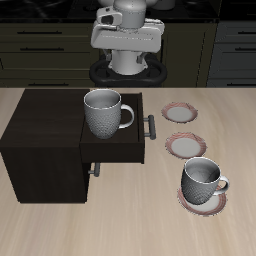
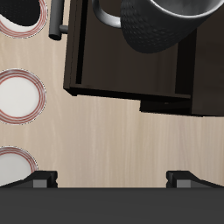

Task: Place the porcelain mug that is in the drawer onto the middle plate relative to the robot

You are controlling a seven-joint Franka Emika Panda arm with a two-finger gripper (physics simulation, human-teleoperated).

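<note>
No brand, label or writing could be read on anything. The porcelain mug (image 1: 104, 113) was tall, pale grey-white and finely dimpled, with a light inside; it stood upright, mouth up, in the drawer (image 1: 117, 139), its loop handle pointing toward the plates. The drawer was a dark, almost black wooden box, pulled out of its cabinet (image 1: 45, 140), with a grey metal bar handle on its front. Below it sat a lower drawer front with a smaller handle.

Beside the drawer, on the pale wooden table (image 1: 130, 225), three round saucers with pale grey centres and reddish-brown rims lay in a row. The middle plate (image 1: 186, 146) lay bare, just beyond the drawer's bar handle. The plate (image 1: 203, 199) nearest the table's front edge carried a squatter mug (image 1: 203, 181) with a darker inside.

My gripper (image 2: 112, 178) hung above the table, apart from the drawer, my jaws spread wide and pinching nothing.
</note>
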